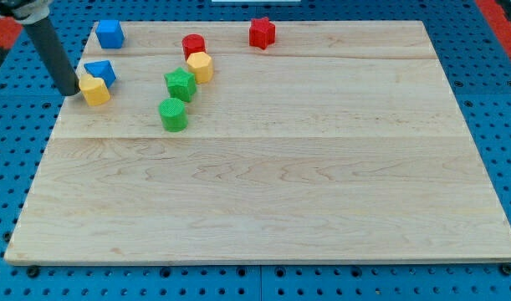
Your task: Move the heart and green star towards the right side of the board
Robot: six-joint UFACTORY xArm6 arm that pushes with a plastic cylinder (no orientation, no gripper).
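Observation:
My tip (69, 91) rests at the board's left edge, just left of a yellow heart-like block (94, 89), touching it or nearly so. The rod rises from it to the view's top left. The green star (180, 83) lies further to the right, in the upper left part of the wooden board (280, 192). A second yellow block (200, 66), roughly hexagonal, sits against the star's upper right.
A blue block (100, 71) touches the yellow heart-like block from above. A blue cube (109, 33) lies near the top left corner. A green round block (173, 114) sits below the star. A red block (193, 45) and a red star (262, 33) lie along the top.

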